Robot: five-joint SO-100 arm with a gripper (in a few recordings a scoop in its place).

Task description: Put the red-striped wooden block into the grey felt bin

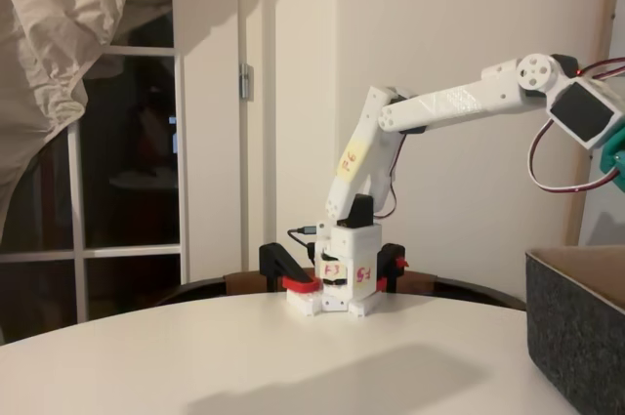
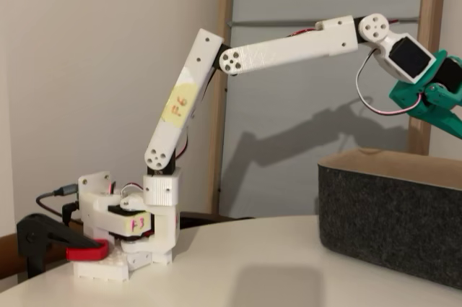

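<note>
We see a white, matte plastic arm (image 2: 289, 45) with faintly ribbed printed surfaces, reaching from its blocky base at the lower left of a fixed view up and across to the upper right. In the other fixed view the same arm (image 1: 459, 101) rises from the middle of the frame toward the upper right corner. Its base is held to the table edge by black clamps (image 1: 283, 265) with red parts.

The round table (image 1: 195, 356) is smooth and white.

The grey felt bin (image 2: 393, 231) is a straight-walled box of coarse, speckled charcoal felt with a paler tan rim, sitting at the lower right in both fixed views (image 1: 576, 337) and cut off by the frame edge.

The teal gripper (image 2: 433, 101) hangs above the bin's right part at the right edge of the frame, well apart from the rim. Only its rear shows; the fingertips are cropped out, so we cannot tell whether the jaws are spread, closed or holding anything. In the other fixed view only a teal sliver (image 1: 613, 156) shows.

We cannot make out the red-striped wooden block anywhere; the bin's inside is hidden by its walls.
</note>
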